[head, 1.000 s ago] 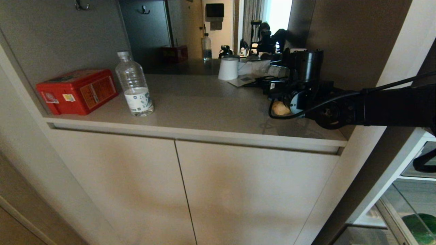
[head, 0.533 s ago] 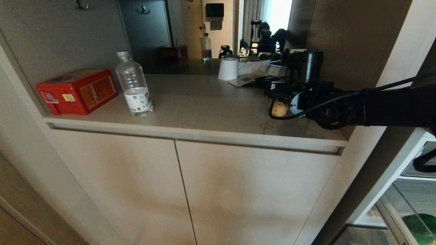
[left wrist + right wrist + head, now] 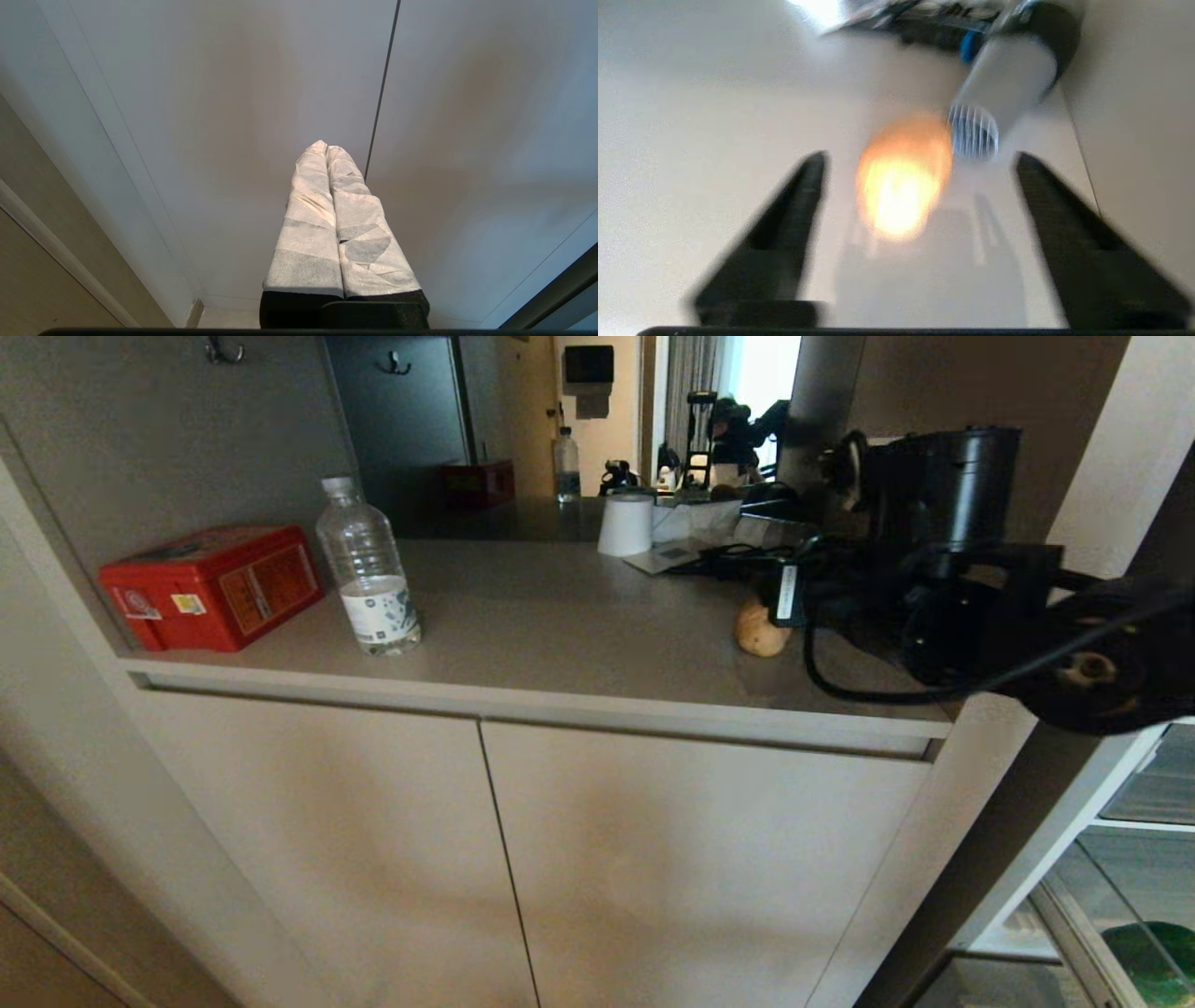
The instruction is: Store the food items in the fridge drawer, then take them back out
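Stood wide apart, the right gripper [image 3: 920, 161], holding nothing. Lay on the counter [image 3: 560, 616] just ahead of it, between the lines of the two dark fingers [image 3: 803, 186] but clear of both, the tan potato [image 3: 901, 177]. Blurred in the right wrist view, that potato, yet plainly untouched; just beyond it and to one side, the ribbed nozzle of a grey hair dryer [image 3: 1004, 88].

Seen only from the head: the potato [image 3: 762, 629] resting beside the black bulk of the right arm [image 3: 971, 607], fingertips hidden there behind the wrist. Farther off from the gripper along the counter, a white paper roll [image 3: 625, 525], a clear water bottle [image 3: 369, 569] and a red box [image 3: 213, 586]. Glimpsed low beneath the arm, at the corner, something green [image 3: 1153, 957] behind clear plastic.

Shown only by the left wrist view: left gripper [image 3: 327, 149] pressed shut, its white-wrapped fingers [image 3: 313, 224] together, empty, pointed at pale cabinet doors [image 3: 233, 116].
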Motion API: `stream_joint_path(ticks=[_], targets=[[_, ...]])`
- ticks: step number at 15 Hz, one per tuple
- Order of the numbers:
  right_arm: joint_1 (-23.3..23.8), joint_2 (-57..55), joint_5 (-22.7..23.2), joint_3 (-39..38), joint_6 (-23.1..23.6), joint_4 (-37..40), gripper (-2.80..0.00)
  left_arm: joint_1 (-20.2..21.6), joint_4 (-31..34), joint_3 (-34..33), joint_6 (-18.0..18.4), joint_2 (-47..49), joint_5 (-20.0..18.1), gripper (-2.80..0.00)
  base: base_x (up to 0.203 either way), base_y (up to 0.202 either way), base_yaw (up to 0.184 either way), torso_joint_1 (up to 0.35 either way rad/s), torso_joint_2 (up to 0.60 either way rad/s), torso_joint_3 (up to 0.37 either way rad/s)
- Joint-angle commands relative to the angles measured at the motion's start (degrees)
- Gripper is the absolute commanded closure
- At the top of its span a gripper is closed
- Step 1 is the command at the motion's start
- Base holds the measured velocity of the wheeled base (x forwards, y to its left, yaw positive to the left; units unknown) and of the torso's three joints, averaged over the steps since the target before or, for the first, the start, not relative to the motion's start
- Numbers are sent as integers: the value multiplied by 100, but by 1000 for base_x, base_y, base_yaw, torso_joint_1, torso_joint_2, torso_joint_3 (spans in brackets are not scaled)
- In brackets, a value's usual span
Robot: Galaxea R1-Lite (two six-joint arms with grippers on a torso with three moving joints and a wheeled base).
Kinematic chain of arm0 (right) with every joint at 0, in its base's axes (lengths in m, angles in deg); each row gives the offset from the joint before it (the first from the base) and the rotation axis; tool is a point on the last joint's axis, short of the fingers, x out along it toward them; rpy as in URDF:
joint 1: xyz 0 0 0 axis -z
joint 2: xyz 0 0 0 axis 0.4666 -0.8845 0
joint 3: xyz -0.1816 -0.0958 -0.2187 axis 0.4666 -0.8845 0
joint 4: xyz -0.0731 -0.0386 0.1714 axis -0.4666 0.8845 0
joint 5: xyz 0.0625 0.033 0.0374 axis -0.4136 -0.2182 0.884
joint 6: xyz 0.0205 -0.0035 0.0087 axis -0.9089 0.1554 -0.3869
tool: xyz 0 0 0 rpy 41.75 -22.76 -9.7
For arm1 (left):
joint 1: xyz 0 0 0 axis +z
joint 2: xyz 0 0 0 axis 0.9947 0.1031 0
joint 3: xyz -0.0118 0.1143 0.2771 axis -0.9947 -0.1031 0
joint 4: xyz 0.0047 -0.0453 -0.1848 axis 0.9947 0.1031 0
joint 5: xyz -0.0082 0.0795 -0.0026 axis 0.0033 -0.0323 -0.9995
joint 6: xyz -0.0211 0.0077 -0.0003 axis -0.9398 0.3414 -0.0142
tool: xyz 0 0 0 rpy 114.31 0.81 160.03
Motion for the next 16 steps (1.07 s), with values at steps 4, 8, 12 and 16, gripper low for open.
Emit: stream_joint_path(ticks=[4, 8, 12, 16], targets=[[-590, 2689, 278, -2739, -56, -7, 0, 2, -5, -62, -1, 6, 0, 0, 0, 0, 0, 0, 0, 0], [-652, 3230, 292, -4129, -342, 42, 0, 2, -5, -62, -1, 6, 0, 0, 0, 0, 0, 0, 0, 0], [-651, 3193, 278, -4312, -1492, 1462, 0, 2, -5, -62, -1, 6, 0, 0, 0, 0, 0, 0, 0, 0], [-635, 3981, 276, -4266, -2283, 3543, 0, 2, -5, -62, -1, 6, 0, 0, 0, 0, 0, 0, 0, 0]])
